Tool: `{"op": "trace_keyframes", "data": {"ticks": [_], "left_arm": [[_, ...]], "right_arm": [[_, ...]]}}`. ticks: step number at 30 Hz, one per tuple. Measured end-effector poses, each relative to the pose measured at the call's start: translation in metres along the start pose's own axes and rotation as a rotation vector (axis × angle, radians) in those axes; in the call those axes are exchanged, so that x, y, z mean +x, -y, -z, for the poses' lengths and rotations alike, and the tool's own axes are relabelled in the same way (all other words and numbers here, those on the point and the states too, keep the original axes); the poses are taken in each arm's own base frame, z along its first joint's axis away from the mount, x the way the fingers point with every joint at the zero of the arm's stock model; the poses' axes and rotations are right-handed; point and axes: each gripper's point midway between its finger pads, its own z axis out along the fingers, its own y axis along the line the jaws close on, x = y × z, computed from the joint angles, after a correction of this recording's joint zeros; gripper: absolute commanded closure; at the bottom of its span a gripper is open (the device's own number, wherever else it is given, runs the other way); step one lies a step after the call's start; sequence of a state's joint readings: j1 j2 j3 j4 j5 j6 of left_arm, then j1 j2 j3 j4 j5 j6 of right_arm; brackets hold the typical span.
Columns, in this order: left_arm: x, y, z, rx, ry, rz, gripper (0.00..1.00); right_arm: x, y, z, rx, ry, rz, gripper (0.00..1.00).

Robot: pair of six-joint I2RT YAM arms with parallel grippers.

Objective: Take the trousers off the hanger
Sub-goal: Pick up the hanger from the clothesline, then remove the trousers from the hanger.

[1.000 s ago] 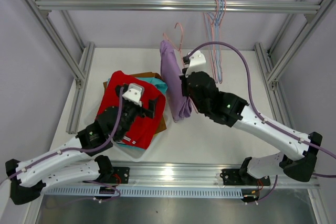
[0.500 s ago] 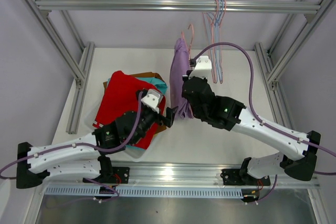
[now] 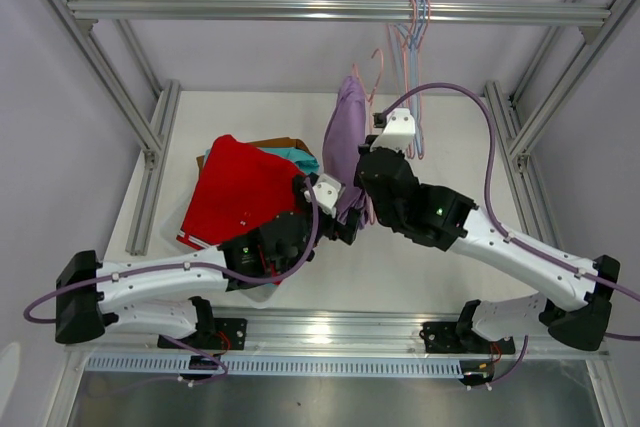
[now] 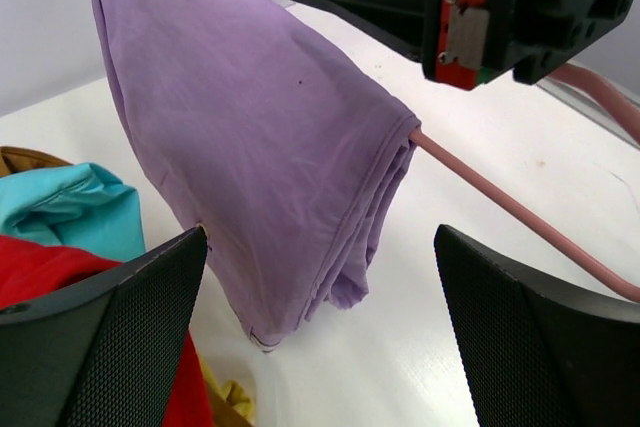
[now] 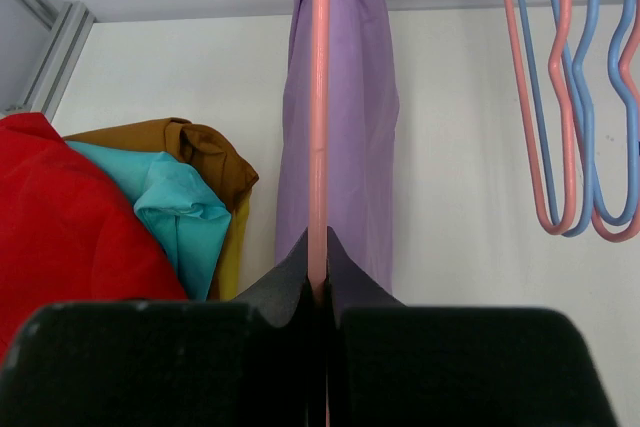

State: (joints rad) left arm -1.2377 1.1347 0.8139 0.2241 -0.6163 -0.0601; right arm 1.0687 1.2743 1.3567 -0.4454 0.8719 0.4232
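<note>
Trousers on hanger, right of pile

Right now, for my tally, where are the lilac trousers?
The lilac trousers hang mid-table in the top view, on the pink hanger the right gripper holds, beside the red trousers.

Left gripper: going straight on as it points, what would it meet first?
Likely the lilac trousers draped over the pink hanger, straight ahead of the open left gripper; depth is unclear.

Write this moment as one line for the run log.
right pincer: shut on pink hanger | left pincer: open, near lilac trousers | lilac trousers: draped on pink hanger
</note>
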Motion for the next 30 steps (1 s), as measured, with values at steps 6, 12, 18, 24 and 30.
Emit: {"op": "trace_keyframes", "data": {"ticks": [6,12,18,24,30], "left_arm": [[0.002,0.000,-0.009,-0.026,0.015,-0.024,0.01],[0.006,-0.008,-0.016,-0.091,0.022,-0.071,0.01],[0.007,-0.021,-0.022,-0.147,0.044,-0.058,0.00],[0.009,-0.027,-0.030,-0.178,0.060,-0.043,0.01],[0.012,-0.026,-0.032,-0.179,0.070,-0.017,0.01]], "right_arm": [[-0.003,0.005,0.003,-0.011,-0.002,-0.021,1.00],[0.000,0.006,0.004,-0.017,-0.007,-0.021,1.00],[0.010,0.006,0.003,-0.026,-0.027,-0.009,1.00],[0.014,0.001,0.003,-0.049,-0.044,-0.029,1.00],[0.016,-0.004,0.004,-0.071,-0.055,-0.048,1.00]]}}
